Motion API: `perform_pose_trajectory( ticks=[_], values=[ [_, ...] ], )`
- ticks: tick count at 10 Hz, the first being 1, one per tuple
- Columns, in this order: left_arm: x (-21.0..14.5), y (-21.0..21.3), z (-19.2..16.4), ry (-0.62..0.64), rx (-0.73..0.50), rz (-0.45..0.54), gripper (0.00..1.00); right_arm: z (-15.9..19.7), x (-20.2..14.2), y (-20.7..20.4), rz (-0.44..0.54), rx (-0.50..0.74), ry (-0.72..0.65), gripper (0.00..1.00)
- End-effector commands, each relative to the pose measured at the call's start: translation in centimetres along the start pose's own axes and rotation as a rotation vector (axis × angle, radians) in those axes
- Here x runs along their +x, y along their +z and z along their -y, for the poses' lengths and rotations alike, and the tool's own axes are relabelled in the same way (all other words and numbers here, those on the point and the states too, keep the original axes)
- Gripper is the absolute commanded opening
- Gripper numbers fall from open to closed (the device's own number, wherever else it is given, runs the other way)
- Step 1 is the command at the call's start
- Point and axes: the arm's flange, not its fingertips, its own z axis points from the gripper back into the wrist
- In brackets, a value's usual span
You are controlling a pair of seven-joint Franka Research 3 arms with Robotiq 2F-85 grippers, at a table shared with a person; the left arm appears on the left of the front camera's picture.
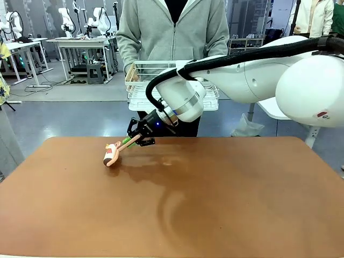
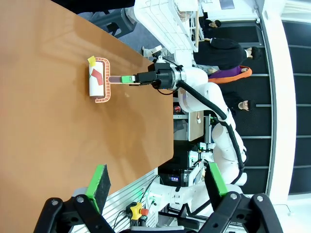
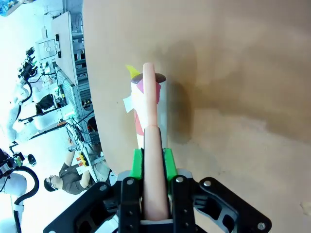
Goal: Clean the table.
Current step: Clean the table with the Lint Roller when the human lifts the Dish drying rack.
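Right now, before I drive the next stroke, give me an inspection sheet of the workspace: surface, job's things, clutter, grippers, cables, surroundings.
Surface: table, reddish-brown top; faint paler streaks near the middle, possibly glare.
Job's things: lint roller, roll resting on the table toward its far edge, handle tilted up.
Clutter: nothing seen.
Grippers: right gripper shut on the lint roller's handle; left gripper open, holding nothing.
Cables: black hose runs along the right arm, above the table.
Surroundings: person at the far side holds a white wire rack; white-topped tables behind.
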Motion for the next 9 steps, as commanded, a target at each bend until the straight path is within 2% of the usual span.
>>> perform_pose_trajectory(
  ticks=[1,4,6,7,9],
  values=[
    [0.0,0.3,0.1,-0.01,-0.01,0.006,1.0,-1.6,0.1,1.2,0.043,-0.021,-0.001,0.21],
    [0.0,0.3,0.1,-0.01,-0.01,0.006,1.0,-2.6,-0.5,4.9,0.045,-0.058,0.021,0.21],
    [0.0,0.3,0.1,-0.01,-0.01,0.006,1.0,-3.1,-1.6,7.5,0.084,-0.068,0.036,0.21],
    [0.0,0.3,0.1,-0.01,-0.01,0.006,1.0,-3.0,-2.0,8.5,0.068,-0.082,0.048,0.21],
    [0.0,0.3,0.1,-0.01,-0.01,0.006,1.0,-1.6,-3.3,14.0,-0.048,-0.136,0.121,0.21]
  ],
)
